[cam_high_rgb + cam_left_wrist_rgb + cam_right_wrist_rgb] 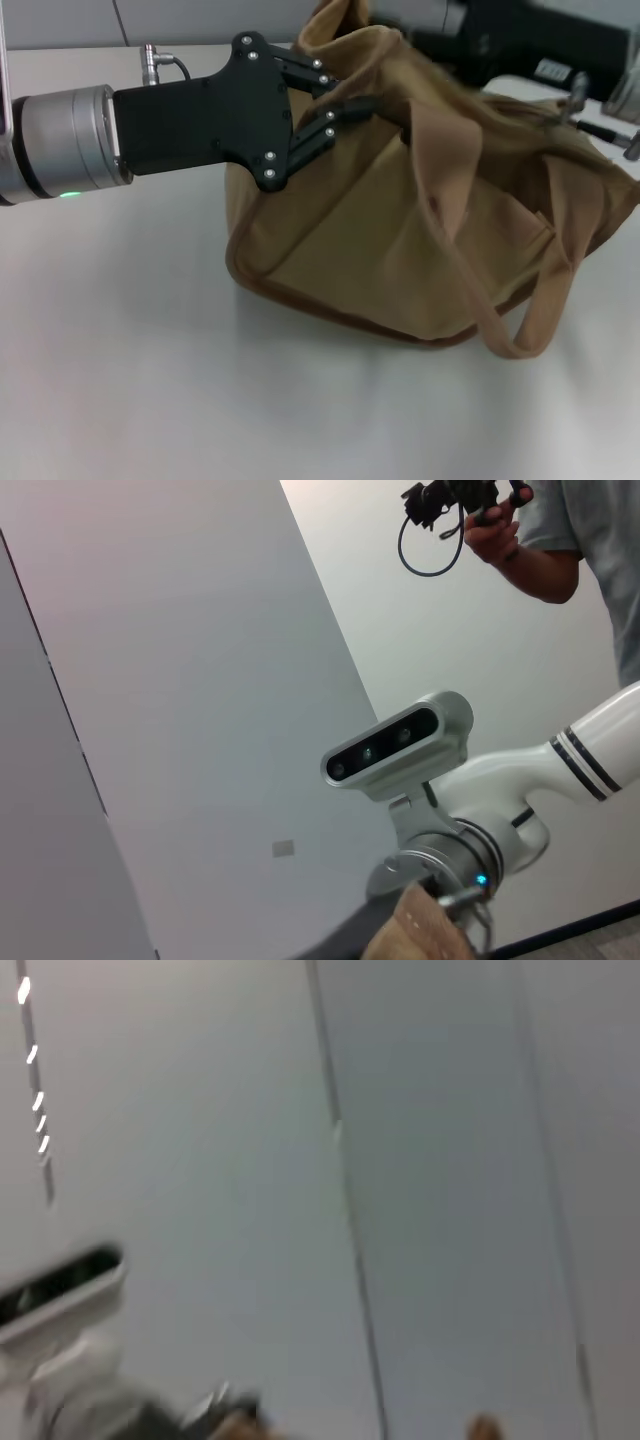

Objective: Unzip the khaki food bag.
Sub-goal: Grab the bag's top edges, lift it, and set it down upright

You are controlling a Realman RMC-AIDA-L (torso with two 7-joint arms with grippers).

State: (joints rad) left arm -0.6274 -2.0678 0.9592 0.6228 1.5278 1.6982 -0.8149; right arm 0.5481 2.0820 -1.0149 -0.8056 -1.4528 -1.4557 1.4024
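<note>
The khaki food bag [400, 220] sits on a white table [150, 380], right of centre in the head view, slumped and creased, with one wide strap handle [470, 270] looping down over its front face and out toward the near right.

The left gripper [375, 95] reaches in from the left edge of the head view, its silver wrist cuff [65, 140] and flat black palm plate level above the table. Its two black fingers [340, 110] run up against the bag's upper left end, near the top where the fabric bunches into a peak. The fingers stand only a narrow way apart, and their tips press into the canvas there (the tips sink into a fold, so whether they actually pinch cloth or a zipper pull cannot be told).

The right gripper [470, 50] comes in from the upper right of the head view as a blurred black body lying across the bag's far top edge, touching or just above it; its fingers are outside the view.

The left wrist view looks upward past a scrap of tan canvas [420, 930] to the right arm's white link [560, 770] and its wrist camera [395, 745], with a person [560, 540] holding a black device near the ceiling line. The right wrist view shows grey wall panels and, at the lower left, a white arm link with its wrist camera and gripper parts, blurred.
</note>
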